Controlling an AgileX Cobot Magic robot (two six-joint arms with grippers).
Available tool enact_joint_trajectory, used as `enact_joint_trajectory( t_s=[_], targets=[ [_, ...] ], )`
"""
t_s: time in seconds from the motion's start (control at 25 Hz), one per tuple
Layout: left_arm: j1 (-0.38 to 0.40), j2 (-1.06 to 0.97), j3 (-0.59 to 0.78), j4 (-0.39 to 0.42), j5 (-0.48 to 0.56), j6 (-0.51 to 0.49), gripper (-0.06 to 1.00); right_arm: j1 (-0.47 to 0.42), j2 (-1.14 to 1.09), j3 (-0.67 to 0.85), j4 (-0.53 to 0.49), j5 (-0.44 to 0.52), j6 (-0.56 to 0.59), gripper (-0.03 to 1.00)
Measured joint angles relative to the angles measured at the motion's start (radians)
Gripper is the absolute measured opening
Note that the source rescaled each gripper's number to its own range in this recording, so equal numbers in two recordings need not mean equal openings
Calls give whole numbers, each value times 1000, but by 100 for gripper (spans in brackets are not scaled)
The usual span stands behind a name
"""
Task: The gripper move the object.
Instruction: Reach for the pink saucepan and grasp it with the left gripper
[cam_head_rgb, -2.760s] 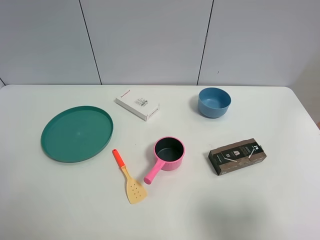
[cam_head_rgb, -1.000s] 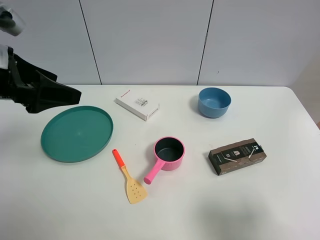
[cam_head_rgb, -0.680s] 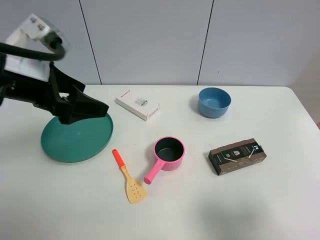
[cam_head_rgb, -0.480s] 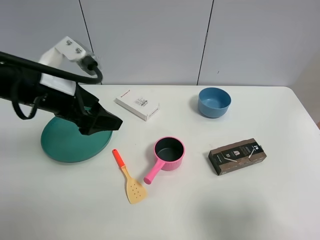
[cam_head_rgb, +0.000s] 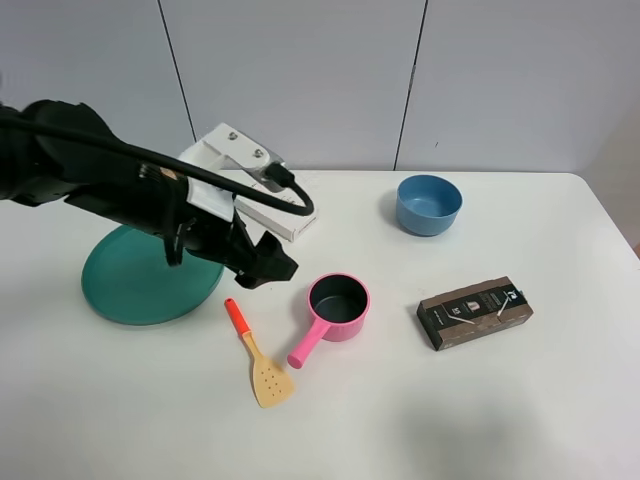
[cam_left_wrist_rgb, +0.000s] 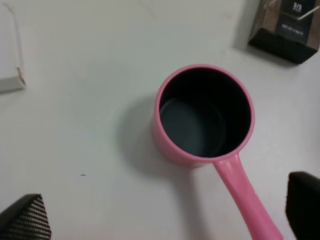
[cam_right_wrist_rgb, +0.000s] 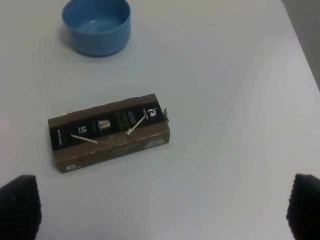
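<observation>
Table (cam_head_rgb: 520, 400), pink saucepan (cam_head_rgb: 338, 302); plate (cam_head_rgb: 120, 285) overhead only

Glossy pink saucepan (cam_left_wrist_rgb: 202, 117), matt white table (cam_head_rgb: 500, 400), possibly cardboard brown box (cam_right_wrist_rgb: 110, 132)

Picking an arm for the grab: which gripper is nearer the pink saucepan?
Left. The left gripper hangs open just beside the pink saucepan, on its green plate side. The right gripper is outside the high view, facing the brown box.

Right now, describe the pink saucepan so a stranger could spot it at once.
Start at the big green plate on the table's left. Right of it, past the orange-handled spatula, stands the saucepan: the only pink thing, dark inside, with a straight handle.
</observation>
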Motion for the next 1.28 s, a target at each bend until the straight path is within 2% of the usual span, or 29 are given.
enact_joint_trajectory(
  t_s=[0.56, 0.72, 1.28],
  targets=[
    [-96, 243, -251, 322, -5, -291, 95, 0, 0, 0, 0, 0, 0, 100],
    [-113, 305, -282, 355, -5, -319, 95, 0, 0, 0, 0, 0, 0, 100],
    [-131, 420, -288, 390, -8, -322, 95, 0, 0, 0, 0, 0, 0, 100]
  ],
)
